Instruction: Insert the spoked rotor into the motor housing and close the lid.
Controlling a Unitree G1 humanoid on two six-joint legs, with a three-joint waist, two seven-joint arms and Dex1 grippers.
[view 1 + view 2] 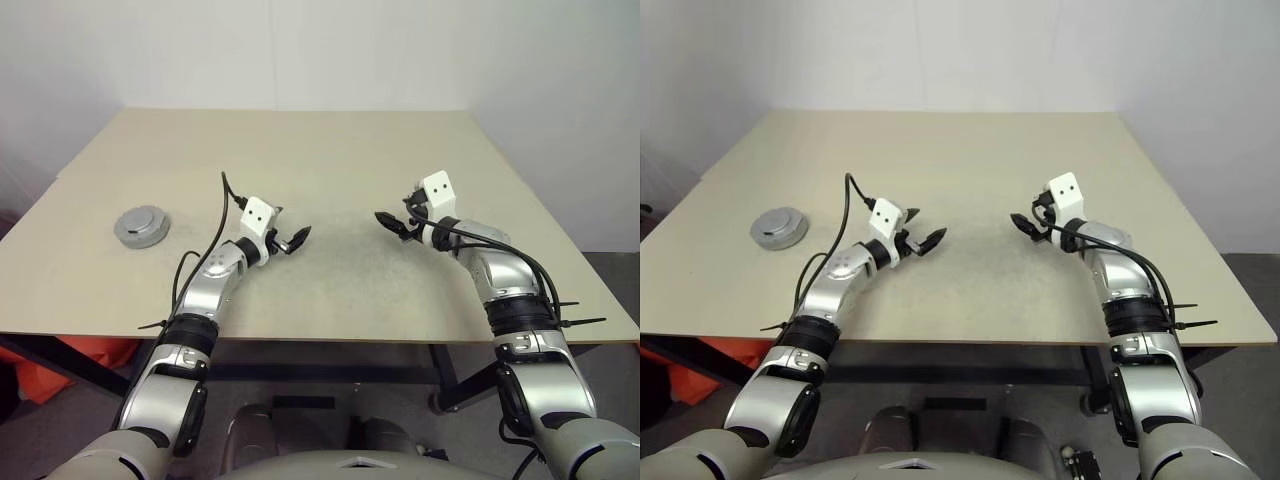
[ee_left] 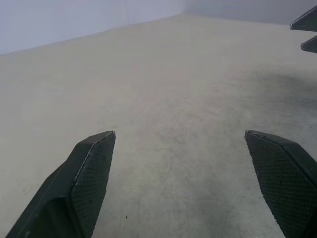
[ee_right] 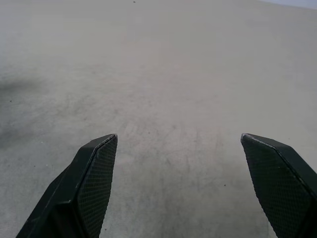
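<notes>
Both hands, left (image 1: 297,238) and right (image 1: 388,222), gape empty; round grey metal lidded housing (image 1: 141,225) sits assembled, well left of the left hand.

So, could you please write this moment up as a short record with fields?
table: beige tabletop, bare between the arms
grey round part: closed-looking metal disc assembly near the table's left edge; its inside cannot be seen
left gripper: open, holding nothing, above the table's middle, right of the grey part and apart from it
right gripper: open, holding nothing, facing the left one across a gap
contact: neither gripper touches anything
</notes>
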